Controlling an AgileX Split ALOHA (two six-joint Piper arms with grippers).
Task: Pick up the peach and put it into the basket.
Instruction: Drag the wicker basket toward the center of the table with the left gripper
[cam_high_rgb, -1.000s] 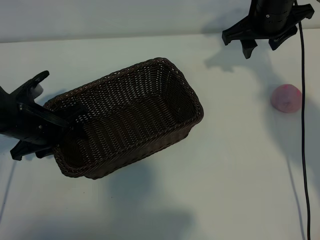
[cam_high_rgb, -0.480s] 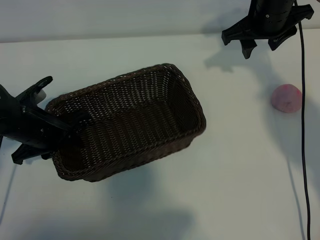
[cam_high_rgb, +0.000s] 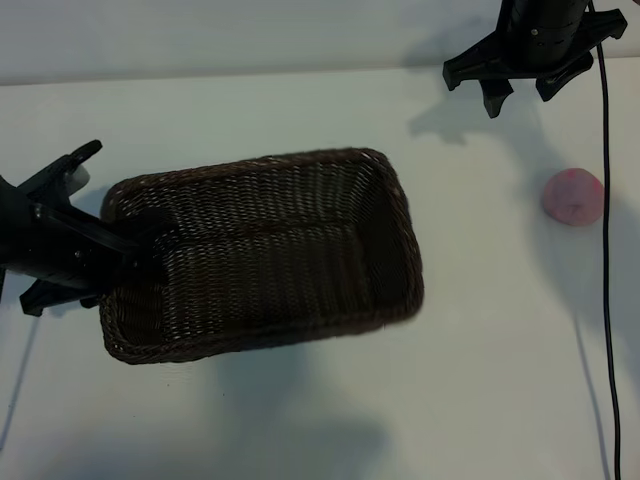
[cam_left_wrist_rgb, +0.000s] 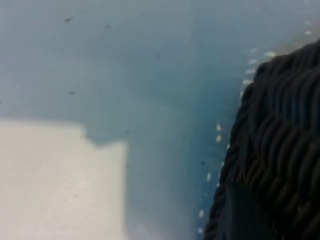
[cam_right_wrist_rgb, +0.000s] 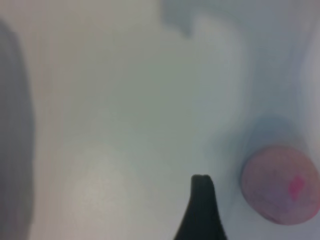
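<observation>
We see a large rectangular dark brown woven wicker basket (cam_high_rgb: 265, 255) with rounded corners and a braided rim lying on the white surface (cam_high_rgb: 480, 380), its long axis running roughly from nine to three o'clock in the exterior view and its inside holding nothing. The left tool (cam_high_rgb: 135, 250) sits at the basket's nine o'clock end, narrowed onto the short wall there: one dark finger lies inside against the weave and the rest of the tool is outside the rim. In the left wrist view the braided rim and the woven wall (cam_left_wrist_rgb: 275, 150) fill one side, with the pale surface beyond.

The small round pink fuzzy peach (cam_high_rgb: 573, 196) rests on the surface at about three o'clock from the basket, well apart from it and outside it. A thin black cable (cam_high_rgb: 605, 300) hangs down close beside the peach.

The right tool (cam_high_rgb: 518, 85) hangs above the surface at roughly eleven o'clock from the peach, near the back edge, with its fingers spread wide and holding nothing. In the right wrist view one dark fingertip (cam_right_wrist_rgb: 201, 200) points toward the surface, and the peach (cam_right_wrist_rgb: 280, 184) lies just beside it, not touching.
</observation>
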